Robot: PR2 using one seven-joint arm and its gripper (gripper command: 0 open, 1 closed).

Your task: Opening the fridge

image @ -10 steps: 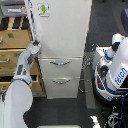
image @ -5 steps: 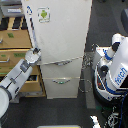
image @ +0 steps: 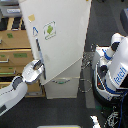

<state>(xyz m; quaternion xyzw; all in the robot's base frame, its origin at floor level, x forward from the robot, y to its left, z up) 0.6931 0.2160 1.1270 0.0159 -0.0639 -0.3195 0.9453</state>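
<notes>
The robot's rounded white-and-grey gripper (image: 37,66) is pressing against the left edge of the tall white refrigerator (image: 62,45), at the hinge-free side of its large upper door, roughly level with the door's lower part. The picture is too blurred for me to tell whether the fingers are spread or closed, or whether they are clamping the door edge or only touching it. The white arm is reaching up to it from the lower left corner of the exterior view.

The refrigerator is standing in the middle of the view, just right of a tan wooden drawer cabinet (image: 12,55), with a white-and-blue robot body (image: 115,70) near its right side.

Compared with half a second ago, the upper door is swinging outward, tilting away from the lower drawers, and the gripper is sitting lower in the view.
</notes>
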